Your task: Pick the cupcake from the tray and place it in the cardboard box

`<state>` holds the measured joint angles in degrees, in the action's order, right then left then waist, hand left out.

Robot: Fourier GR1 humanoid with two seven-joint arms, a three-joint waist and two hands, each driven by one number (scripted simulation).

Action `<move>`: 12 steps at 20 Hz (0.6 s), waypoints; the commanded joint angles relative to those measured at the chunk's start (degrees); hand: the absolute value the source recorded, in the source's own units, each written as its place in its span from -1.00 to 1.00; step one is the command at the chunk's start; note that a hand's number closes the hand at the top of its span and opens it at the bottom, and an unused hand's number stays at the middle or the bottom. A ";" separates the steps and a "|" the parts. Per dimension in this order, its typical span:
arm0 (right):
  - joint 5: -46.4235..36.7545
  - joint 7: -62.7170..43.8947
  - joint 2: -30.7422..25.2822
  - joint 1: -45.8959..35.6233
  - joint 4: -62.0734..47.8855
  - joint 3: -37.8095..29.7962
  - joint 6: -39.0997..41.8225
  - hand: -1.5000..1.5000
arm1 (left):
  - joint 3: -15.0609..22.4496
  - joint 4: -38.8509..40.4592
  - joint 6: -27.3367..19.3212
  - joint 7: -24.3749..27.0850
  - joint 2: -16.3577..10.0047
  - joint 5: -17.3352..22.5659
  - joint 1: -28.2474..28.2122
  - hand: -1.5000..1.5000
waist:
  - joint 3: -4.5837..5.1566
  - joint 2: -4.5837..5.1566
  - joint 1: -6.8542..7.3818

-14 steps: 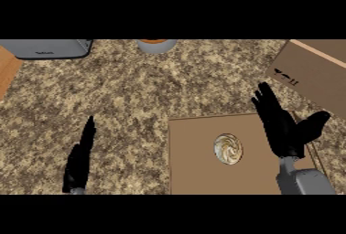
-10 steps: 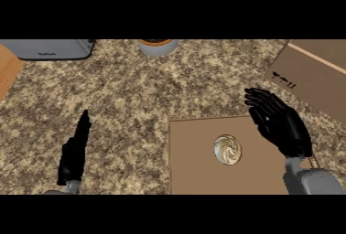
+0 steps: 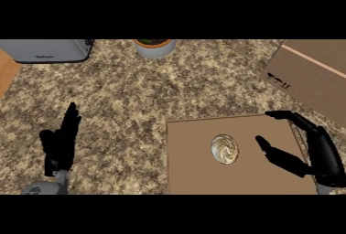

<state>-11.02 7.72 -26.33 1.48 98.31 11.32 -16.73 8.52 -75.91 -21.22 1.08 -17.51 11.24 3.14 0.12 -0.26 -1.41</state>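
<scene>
Hovering right robot hand (image 3: 323,157): released, thumb and fingers spread over the right side of the tray (image 3: 192,176), grasping nothing.
Left robot hand (image 3: 59,141): resting open at the left of the counter (image 3: 135,100), fingers up.
Cupcake (image 3: 224,148): mid-tray, just left of that thumb.
Cardboard box (image 3: 307,68): far right, well apart.
Risk: a sideways close might tip the cupcake or squash its frosting, I'd say.

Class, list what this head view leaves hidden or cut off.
Head view:
Cardboard box: cut by the right edge; its opening cannot be made out.
Grey appliance and plant pot: cut off at the top edge.
Tray: near side runs off the bottom; the right hand covers its right rim.
Cupcake: seen from above, its sides are hidden.
</scene>
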 commanded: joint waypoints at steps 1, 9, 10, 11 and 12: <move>-7.87 5.26 -2.22 6.47 2.79 -0.11 -4.22 -1.00 | 0.03 -0.87 -0.07 -3.34 -0.24 -0.63 1.40 0.00 | -0.13 0.09 0.57; -10.16 -25.36 -14.63 7.83 24.44 -1.51 11.86 -1.00 | -3.40 1.24 4.27 0.92 -1.36 1.64 -0.16 0.00 | 0.06 0.06 0.75; -5.97 -25.72 -16.99 9.38 26.13 -5.35 14.71 -1.00 | -1.09 -0.47 2.14 -1.13 0.88 0.16 -0.22 0.00 | -0.01 0.02 0.55; -6.35 -28.84 -16.88 7.05 25.88 -4.73 16.55 -1.00 | -2.73 -0.43 3.87 -1.82 -1.23 0.89 1.24 0.00 | -0.03 0.13 1.00; -3.19 -27.45 -18.08 6.20 23.22 -6.22 19.39 -1.00 | -2.50 3.23 2.55 -0.01 0.77 -0.31 3.15 0.00 | -0.04 0.28 0.91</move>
<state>-18.15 -13.38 -40.62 8.64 118.70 7.89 -4.78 6.68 -75.31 -18.78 0.25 -17.59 11.51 4.19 0.12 -0.16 -0.68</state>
